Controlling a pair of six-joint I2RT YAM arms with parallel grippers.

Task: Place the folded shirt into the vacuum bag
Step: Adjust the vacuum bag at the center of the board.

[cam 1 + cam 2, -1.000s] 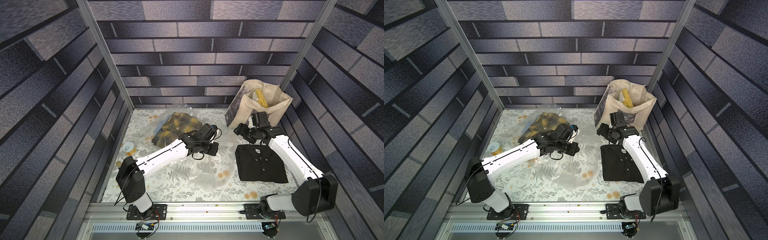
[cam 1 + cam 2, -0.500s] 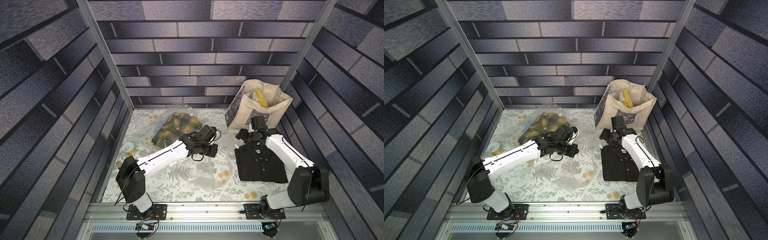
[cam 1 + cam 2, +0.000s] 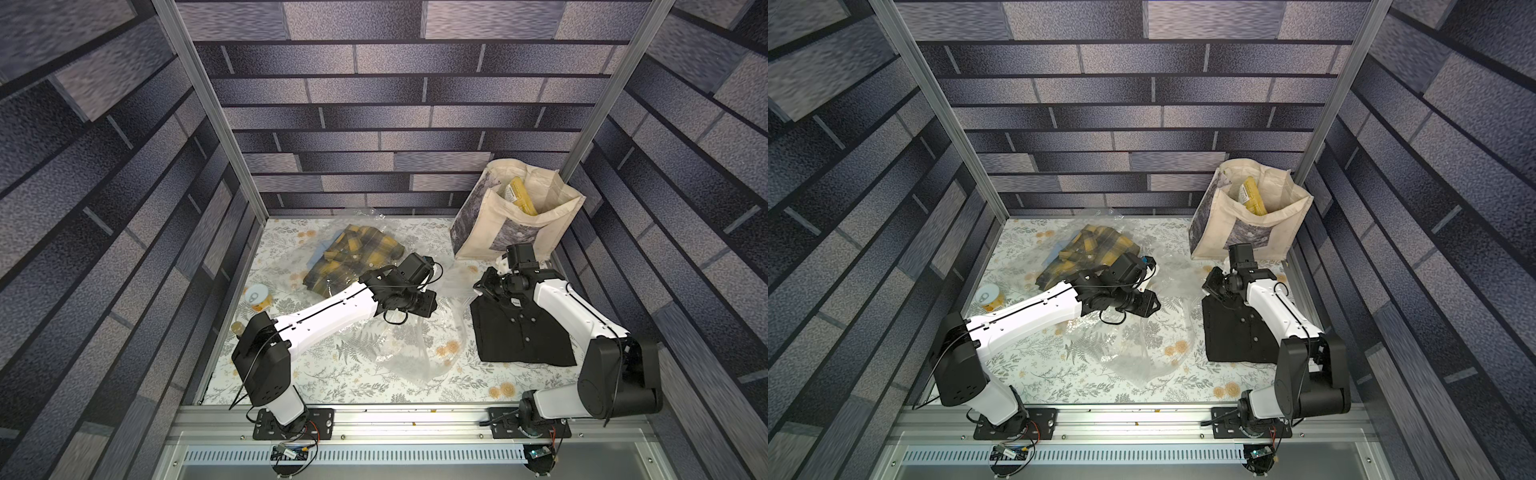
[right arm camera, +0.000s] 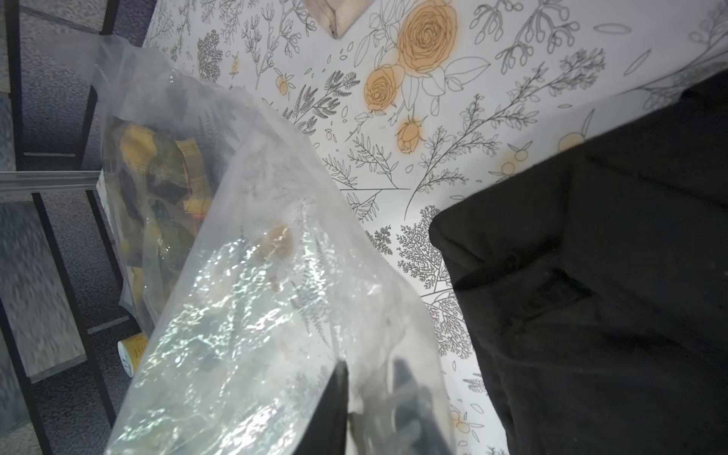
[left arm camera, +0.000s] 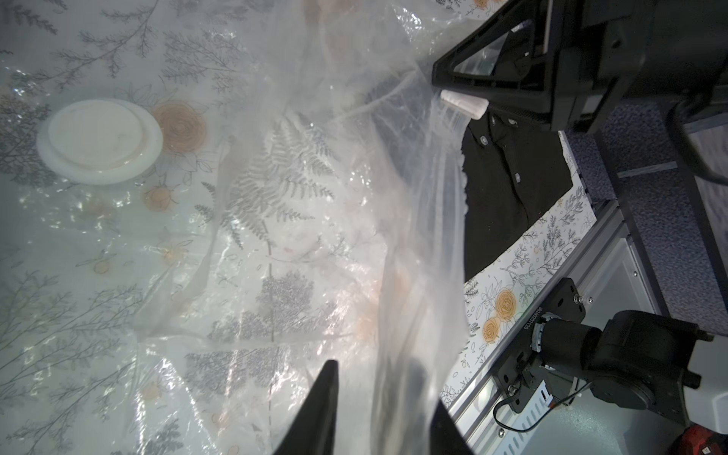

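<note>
Right gripper (image 3: 482, 289) is seen nipped shut on the mouth edge of the vacuum bag (image 3: 401, 353). The film is lifted off the cloth there, with one finger (image 4: 335, 405) in front of the plastic and its mate behind. Left gripper (image 3: 431, 302) is held partway open over the bag's middle; loose film is draped between its jaws and nothing is clamped.

Folded shirt (image 3: 519, 332), black and buttoned, is laid flat on the table's right side, outside the bag. Its collar end is just beside the raised bag edge, and its right side is overhung by the right forearm. A narrow strip of bare cloth is left between shirt and bag toward the front.

A plaid shirt (image 3: 353, 257) is seen inside the bag's far end. White valve cap (image 5: 98, 140) is seen on the bag, well apart from the mouth. Tote bag (image 3: 511, 224) is stood in the far right corner, close behind the right gripper. A yellow can (image 3: 257, 293) is parked near the left edge.

The front of the floral tablecloth (image 3: 340, 388) is left open. The table is boxed in by brick-pattern walls (image 3: 395, 124) and aluminium posts (image 3: 214, 116).
</note>
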